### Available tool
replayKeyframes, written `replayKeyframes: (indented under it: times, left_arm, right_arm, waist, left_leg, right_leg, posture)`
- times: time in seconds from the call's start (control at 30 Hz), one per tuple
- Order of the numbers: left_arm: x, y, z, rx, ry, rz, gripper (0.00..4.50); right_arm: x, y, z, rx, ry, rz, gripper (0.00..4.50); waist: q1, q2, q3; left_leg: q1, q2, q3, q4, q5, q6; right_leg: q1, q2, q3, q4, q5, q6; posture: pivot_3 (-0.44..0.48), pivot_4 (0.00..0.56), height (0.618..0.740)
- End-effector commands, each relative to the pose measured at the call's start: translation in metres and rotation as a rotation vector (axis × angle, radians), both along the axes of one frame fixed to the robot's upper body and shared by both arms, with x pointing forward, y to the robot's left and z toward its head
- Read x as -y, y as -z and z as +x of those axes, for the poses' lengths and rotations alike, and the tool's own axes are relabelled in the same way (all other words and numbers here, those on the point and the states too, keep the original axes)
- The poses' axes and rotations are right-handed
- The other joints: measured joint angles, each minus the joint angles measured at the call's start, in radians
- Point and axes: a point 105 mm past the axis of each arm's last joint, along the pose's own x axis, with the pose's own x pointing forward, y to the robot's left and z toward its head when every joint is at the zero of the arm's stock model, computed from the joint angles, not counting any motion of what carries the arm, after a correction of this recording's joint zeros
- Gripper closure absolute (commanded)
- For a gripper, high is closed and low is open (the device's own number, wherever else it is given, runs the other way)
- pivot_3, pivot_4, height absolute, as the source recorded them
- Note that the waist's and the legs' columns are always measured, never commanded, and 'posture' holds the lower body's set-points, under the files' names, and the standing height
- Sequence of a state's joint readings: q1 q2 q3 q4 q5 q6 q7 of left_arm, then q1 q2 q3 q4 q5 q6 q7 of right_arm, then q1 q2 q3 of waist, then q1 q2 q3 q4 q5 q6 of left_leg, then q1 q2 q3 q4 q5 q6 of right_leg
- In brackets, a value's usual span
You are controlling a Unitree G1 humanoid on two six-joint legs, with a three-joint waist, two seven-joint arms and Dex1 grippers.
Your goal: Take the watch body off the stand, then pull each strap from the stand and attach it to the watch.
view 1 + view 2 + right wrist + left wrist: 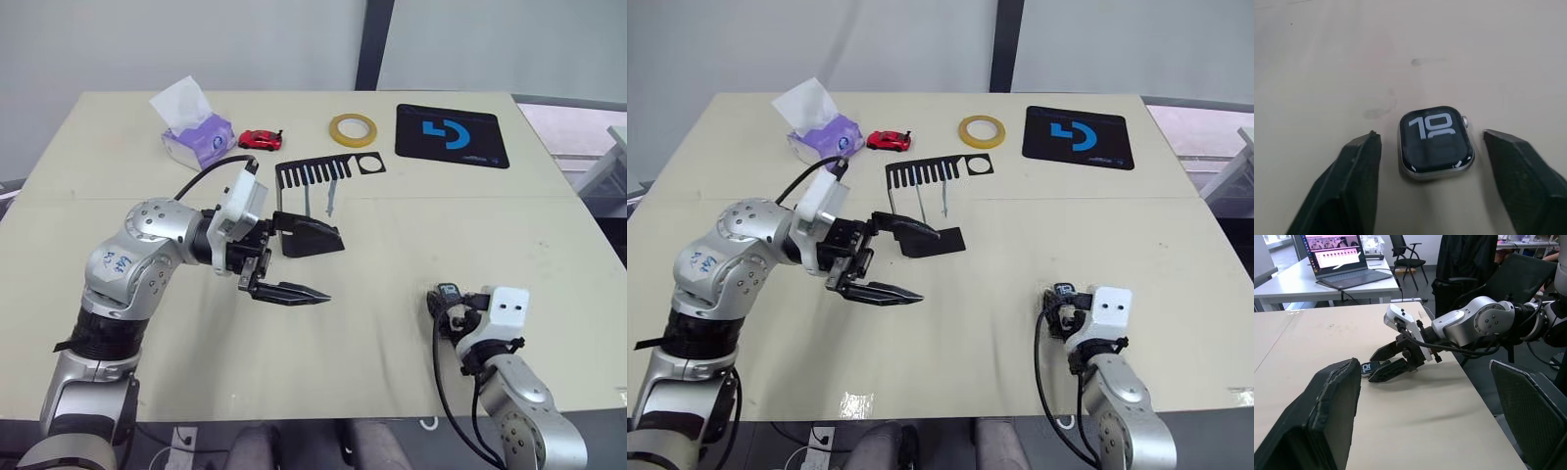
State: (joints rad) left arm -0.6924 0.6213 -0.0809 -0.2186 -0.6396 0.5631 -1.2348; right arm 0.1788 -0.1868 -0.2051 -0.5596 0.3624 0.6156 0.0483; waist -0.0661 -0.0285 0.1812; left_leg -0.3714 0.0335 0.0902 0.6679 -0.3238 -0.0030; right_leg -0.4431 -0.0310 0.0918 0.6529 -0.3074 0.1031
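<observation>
Lying flat, the watch body (1435, 142) sits between the right hand's (1432, 181) spread fingers.

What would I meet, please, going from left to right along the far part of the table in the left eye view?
Tissue pack → red toy car → yellow tape ring → black mat with the blue logo.

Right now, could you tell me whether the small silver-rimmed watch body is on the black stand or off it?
Off. The silver-rimmed watch body lies flat on the table, screen up, between the open right gripper's fingers, untouched, away from the black stand.
</observation>
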Motion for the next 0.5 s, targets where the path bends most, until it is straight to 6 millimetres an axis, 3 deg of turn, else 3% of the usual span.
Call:
replayKeyframes:
  times: [0.03, 0.37, 0.5]
  left_arm:
    - [0.001, -0.006, 0.000, 0.038, 0.005, -0.011, 0.00]
    - [0.001, -0.005, 0.002, 0.037, 0.002, -0.025, 0.00]
    - [0.000, -0.005, 0.005, 0.038, -0.011, -0.038, 0.00]
  right_arm:
    - [0.006, -0.014, -0.008, 0.033, 0.017, -0.028, 0.02]
    - [0.009, -0.040, -0.045, 0.038, -0.061, -0.100, 0.02]
    - [0.010, -0.054, -0.059, 0.048, -0.187, -0.171, 0.02]
  waist:
    - [0.004, 0.000, 0.000]
    - [0.012, 0.000, 0.000]
    - [0.013, 0.000, 0.000]
  left_leg:
    - [0.000, 0.000, 0.000, 0.000, 0.000, 0.000]
    - [0.000, 0.000, 0.000, 0.001, 0.000, 0.001]
    - [0.000, 0.000, 0.001, 0.001, -0.001, 0.002]
  right_leg:
    - [0.000, 0.000, 0.000, 0.000, 0.000, 0.000]
    - [0.000, 0.001, -0.001, 0.000, 0.000, 0.000]
    - [0.000, 0.001, -0.001, 0.000, 0.000, 0.000]
  posture:
    - [0.000, 0.150, 0.738]
    - [0.000, 0.150, 0.738]
    - [0.000, 0.150, 0.738]
